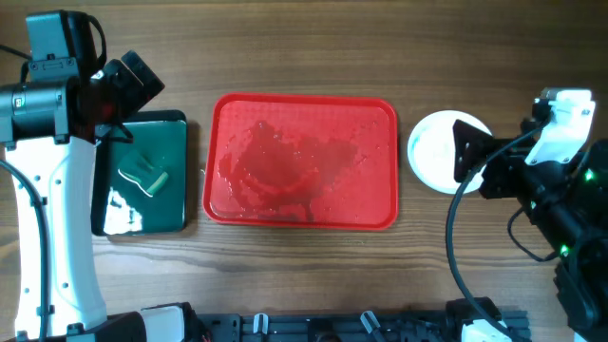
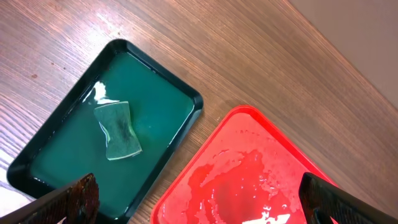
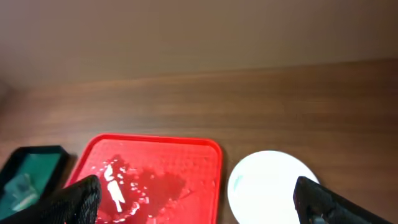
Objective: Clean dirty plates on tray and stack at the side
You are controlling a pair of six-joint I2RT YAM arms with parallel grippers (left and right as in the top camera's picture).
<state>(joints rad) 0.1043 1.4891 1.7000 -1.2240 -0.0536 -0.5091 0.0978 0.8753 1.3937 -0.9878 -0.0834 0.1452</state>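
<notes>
Looks like the closing step: no plate on the tray (image 1: 302,98), only a wet film and droplets across its red floor. Finds the plates (image 1: 432,152) off the tray, on the worktop (image 1: 304,275) just right of its right rim and apart from it, top face white, a faint green smear showing near its left edge. Can't tell how many in the pile from above; reads as one white disc, partly hidden by the right arm.

Left fingers (image 2: 78,198) spread wide, nothing between, hovering by the small green tray (image 2: 161,70), with the sponge (image 2: 118,130) lying flat on that tray's wet floor, untouched. Right fingers (image 3: 78,199) likewise wide apart and empty, above the worktop, facing tray and plates.

Judged: wiping and stacking probably done, given a full three in that pile. Next move calls for little: checking the pile for count and squareness, then pulling both arms clear without nudging the plates or dragging through the wet tray.
</notes>
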